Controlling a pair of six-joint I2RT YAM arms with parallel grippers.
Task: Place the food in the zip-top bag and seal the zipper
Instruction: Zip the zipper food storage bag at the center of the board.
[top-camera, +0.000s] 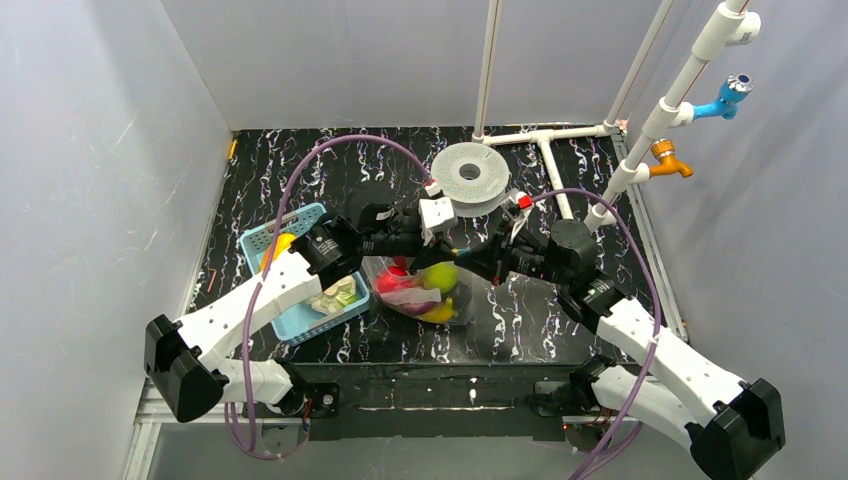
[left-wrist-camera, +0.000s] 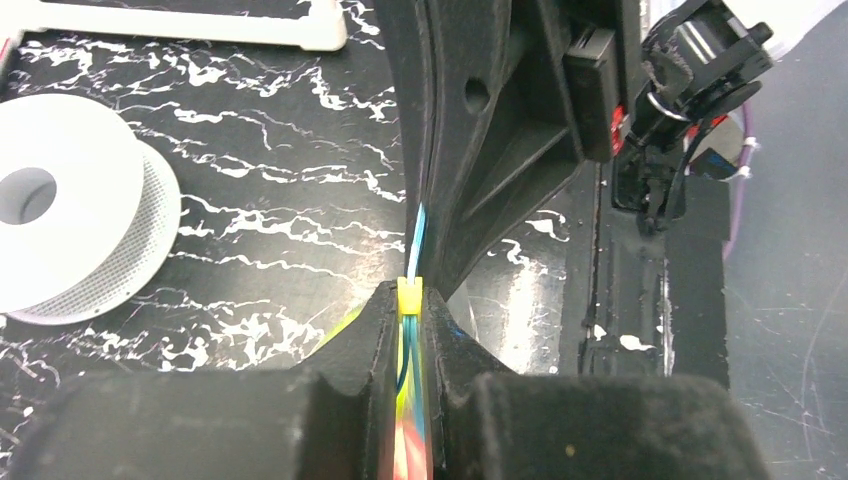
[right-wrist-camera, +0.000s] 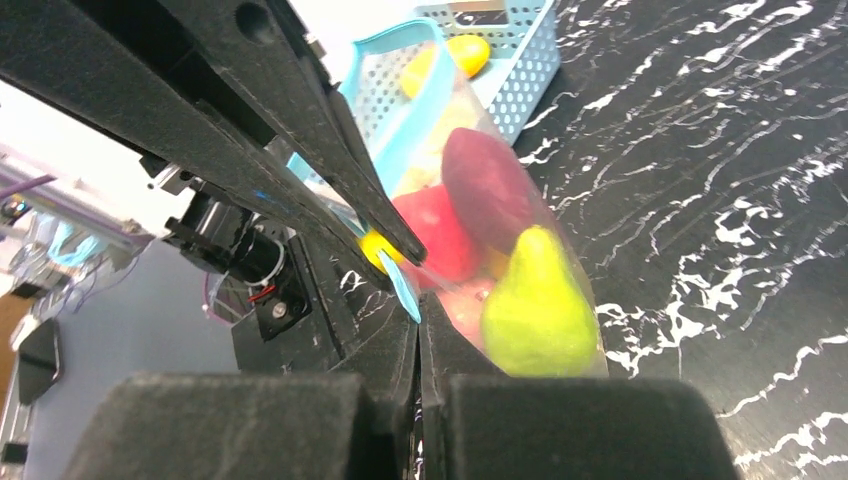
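The left pincer (left-wrist-camera: 411, 310) and the right pincer (right-wrist-camera: 418, 330) are both squeezed shut on the blue zipper (left-wrist-camera: 415, 235) at the top of the clear bag (right-wrist-camera: 560, 260), which sits in the middle of the desk (top-camera: 560, 320) with the food (right-wrist-camera: 535, 305) inside, likely so the mouth can be pressed closed.

Black white-veined tabletop (top-camera: 300, 180); plain pale-grey walls (top-camera: 90, 130) on three sides; white pipe frame (top-camera: 560, 135) at right rear; even light.

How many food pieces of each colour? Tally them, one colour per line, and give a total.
Red fruit: at least 2
Green pear: 1
Yellow banana: 1
Purple eggplant: 1
Orange-yellow fruit: 1
Pale-green cabbage: 1
Total: at least 7
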